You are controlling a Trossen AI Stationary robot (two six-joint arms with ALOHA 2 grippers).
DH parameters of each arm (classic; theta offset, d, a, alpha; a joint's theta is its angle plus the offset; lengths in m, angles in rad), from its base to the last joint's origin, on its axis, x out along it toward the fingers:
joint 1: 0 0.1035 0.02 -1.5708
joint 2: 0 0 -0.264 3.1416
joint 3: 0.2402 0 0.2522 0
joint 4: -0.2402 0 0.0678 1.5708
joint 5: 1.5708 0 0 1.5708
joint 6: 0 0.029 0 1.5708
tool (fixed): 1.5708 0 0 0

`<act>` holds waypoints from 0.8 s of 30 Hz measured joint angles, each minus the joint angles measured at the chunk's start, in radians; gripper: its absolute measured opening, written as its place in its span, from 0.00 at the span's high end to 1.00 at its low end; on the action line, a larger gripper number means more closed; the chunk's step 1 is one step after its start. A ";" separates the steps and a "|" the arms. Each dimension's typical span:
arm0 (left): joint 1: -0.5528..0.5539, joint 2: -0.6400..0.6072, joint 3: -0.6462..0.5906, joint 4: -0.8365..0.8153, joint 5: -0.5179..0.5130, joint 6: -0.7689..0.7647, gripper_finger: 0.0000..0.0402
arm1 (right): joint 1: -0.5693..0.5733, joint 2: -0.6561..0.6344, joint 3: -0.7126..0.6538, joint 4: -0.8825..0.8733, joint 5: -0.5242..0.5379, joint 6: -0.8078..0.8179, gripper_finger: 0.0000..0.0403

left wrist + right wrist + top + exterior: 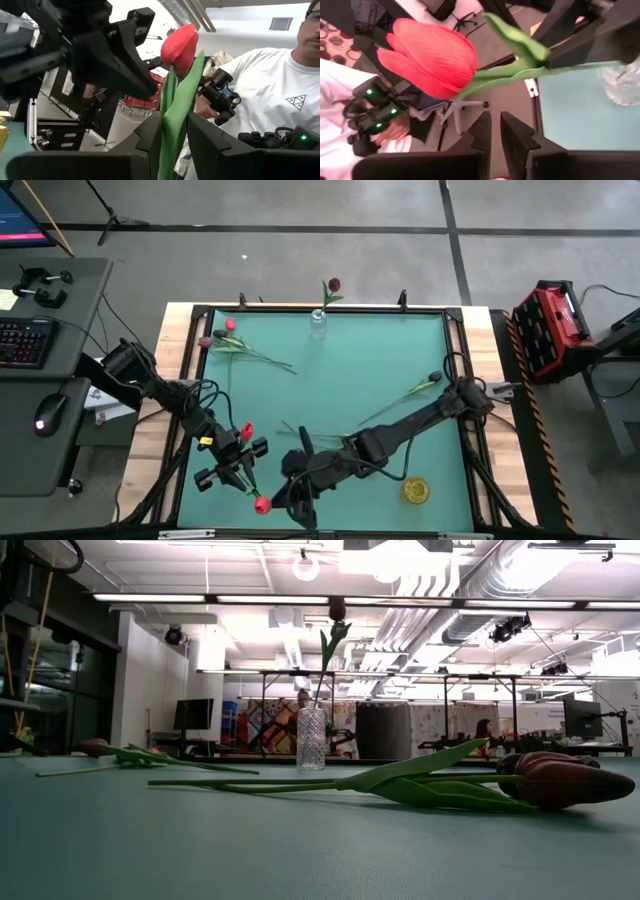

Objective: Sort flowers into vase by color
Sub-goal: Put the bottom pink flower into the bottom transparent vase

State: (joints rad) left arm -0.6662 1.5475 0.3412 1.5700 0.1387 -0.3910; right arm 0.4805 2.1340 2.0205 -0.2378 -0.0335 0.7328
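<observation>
**Item: red flower** (180,42), bright red head, long green stem and leaf.
- Location: held above the bench (380,350), well apart from the clear vase (318,325), off towards the near edge on the left arm's side.
- Holder: left pincer (174,122), closed on the stem and leaf below the head, which stands clear above the fingers.

**Item: right pincer** (493,122).
- Location: just beside the held flower, likewise well apart from the vase.
- State: fingers drawn close together, nothing seen between them.

**Item: clear vase.**
- Location: middle of the bench's far edge.
- Contents: one dark maroon flower (333,284), upright.

**Other stock**
- Three loose flowers (250,352) lie near the vase on the left arm's side.
- One dark-headed flower (410,392) lies farther from it on the right arm's side.
- A yellow vessel (415,490) sits well apart from the vase, near the front edge.
- A person (270,85) in a white shirt stands at the near side of the bench.

**Handling note (judgement)**
- The step looks like a re-grip or hand-over of the red flower.
- Take the stem low, clear of the leaf, and have the second grip firm before the first lets go.
- Keep the head untouched.
- The vase already holds a dark bloom, so this red one probably belongs elsewhere, possibly in the yellow vessel.
</observation>
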 joint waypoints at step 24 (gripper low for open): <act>0.019 0.000 0.000 0.000 -0.030 -0.071 0.79 | -0.040 0.000 0.000 0.138 -0.011 -0.079 1.00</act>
State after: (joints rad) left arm -0.6469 1.5478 0.3412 1.5697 0.1092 -0.4620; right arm 0.4406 2.1338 2.0201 -0.0994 -0.0448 0.6538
